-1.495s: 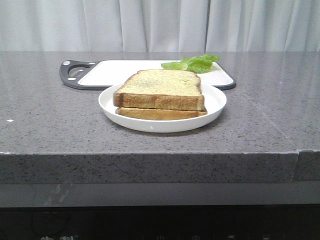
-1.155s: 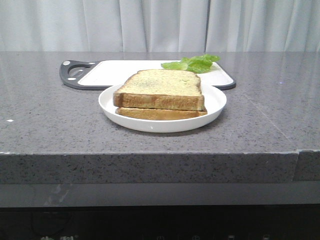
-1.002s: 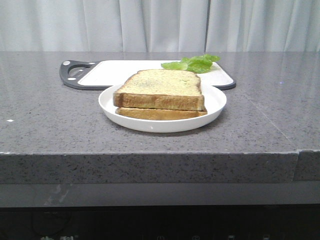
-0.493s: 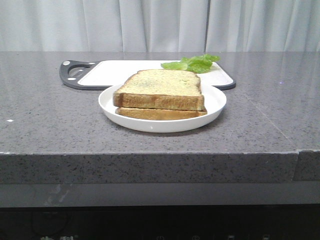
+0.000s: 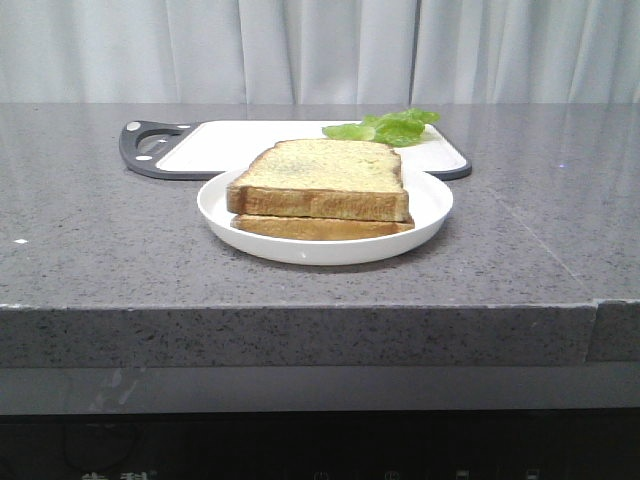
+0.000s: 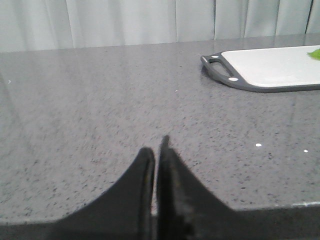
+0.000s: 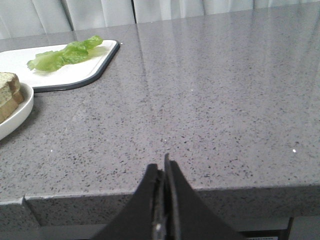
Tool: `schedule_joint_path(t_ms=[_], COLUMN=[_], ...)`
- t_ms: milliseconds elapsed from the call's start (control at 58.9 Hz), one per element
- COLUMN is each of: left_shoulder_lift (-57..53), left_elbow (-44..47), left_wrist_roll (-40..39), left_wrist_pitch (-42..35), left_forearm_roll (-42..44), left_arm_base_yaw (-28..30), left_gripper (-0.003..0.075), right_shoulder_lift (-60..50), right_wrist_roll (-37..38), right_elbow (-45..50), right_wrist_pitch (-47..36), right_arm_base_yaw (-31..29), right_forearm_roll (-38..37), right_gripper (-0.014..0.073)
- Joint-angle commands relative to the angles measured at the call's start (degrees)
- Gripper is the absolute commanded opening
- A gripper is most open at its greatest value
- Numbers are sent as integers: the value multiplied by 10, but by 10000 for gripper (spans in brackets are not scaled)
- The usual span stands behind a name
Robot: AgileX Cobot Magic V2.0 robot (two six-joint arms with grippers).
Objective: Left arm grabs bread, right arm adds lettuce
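The bread (image 5: 320, 177), a thick toast slice with a pale speckled face, lies on a thinner toast slice (image 5: 320, 227) in a white plate (image 5: 432, 205) at the table's middle. The green lettuce (image 5: 388, 126) lies on the far right part of a white cutting board (image 5: 240, 142) behind the plate. Neither arm shows in the front view. My left gripper (image 6: 156, 150) is shut and empty, low at the front table edge, far left of the board (image 6: 270, 67). My right gripper (image 7: 161, 167) is shut and empty at the front edge, right of the plate (image 7: 15, 117) and lettuce (image 7: 65, 52).
The cutting board has a dark rim and a handle (image 5: 150, 145) at its left end. The grey speckled counter (image 5: 100, 230) ends in a front edge (image 5: 300, 310) close to both grippers. A pale curtain (image 5: 320, 50) hangs behind the table.
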Motion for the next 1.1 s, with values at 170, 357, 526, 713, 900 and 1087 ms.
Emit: schedule_joint_path(t_ms=[170, 357, 526, 713, 900, 1087], left_shoulder_lift=[-10, -10, -10, 2, 82, 199], left_elbow=[4, 4, -8, -69, -153, -239], left_wrist_roll=[-5, -5, -5, -5, -10, -10], left_wrist_pitch=[-52, -53, -66, -44, -35, -30], left_forearm_roll=[-2, -2, -7, -7, -18, -22], left_arm_base_yaw=[1, 1, 1, 1, 1, 1], left_gripper=[-20, -20, -20, -20, -20, -20], right_shoulder_lift=[-12, -12, -12, -11, 35, 131], right_wrist_roll=[-4, -4, -5, -6, -6, -9], right_elbow=[-2, -2, -2, -47, -152, -249], right_wrist_pitch=[-43, -43, -43, -17, 59, 68], right_arm_base_yaw=[-5, -5, -5, -5, -5, -5], right_forearm_roll=[-5, -5, -5, -5, -6, -17], right_gripper=[-58, -58, -58, -58, -58, -58])
